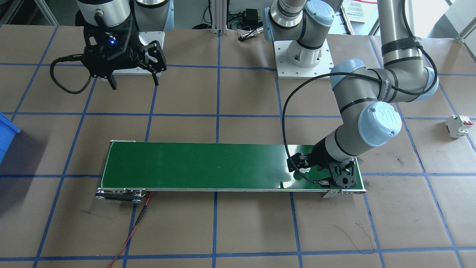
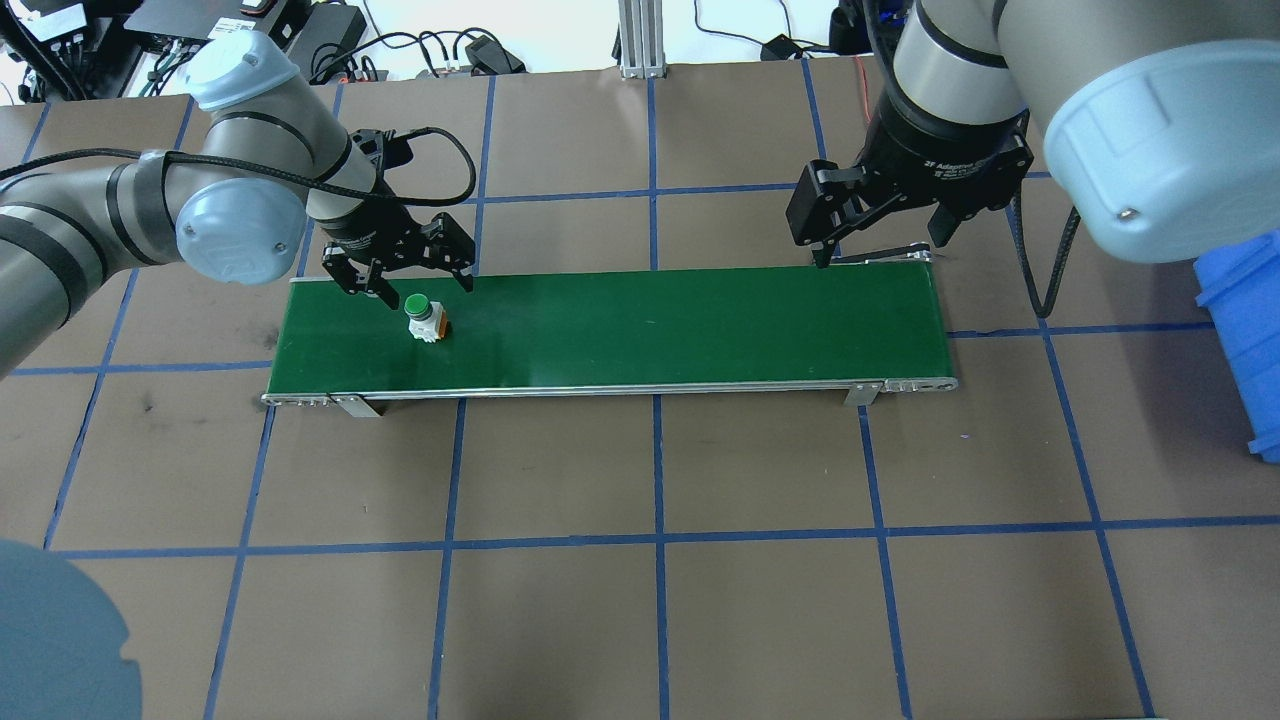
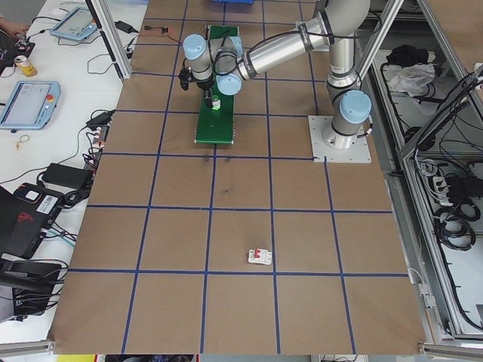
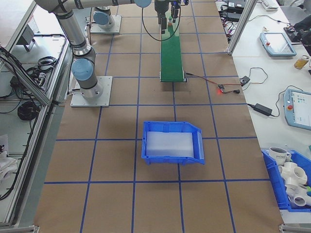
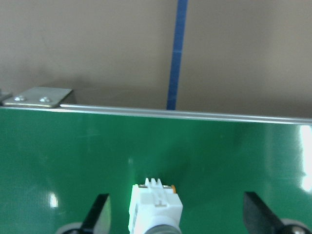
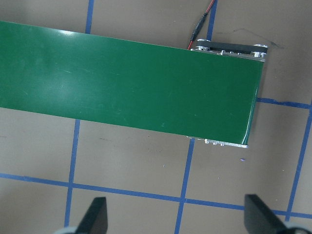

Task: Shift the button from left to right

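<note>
The button (image 2: 424, 318), green-capped with a whitish body and orange base, stands on the left end of the green conveyor belt (image 2: 650, 325). My left gripper (image 2: 428, 294) hangs right over it, open. In the left wrist view the button (image 5: 155, 207) sits between the two fingers (image 5: 100, 215), touching neither. My right gripper (image 2: 880, 248) is open and holds nothing. It hovers above the near edge of the belt's right end, and its wrist view looks down on the belt (image 6: 122, 83). In the front-facing view the left arm hides the button.
A blue bin (image 2: 1245, 330) sits past the belt's right end. A white circuit breaker with a red top (image 1: 459, 126) lies on the table off the belt's left end. A red wire (image 1: 130, 234) runs from the belt's motor end toward the operators' side.
</note>
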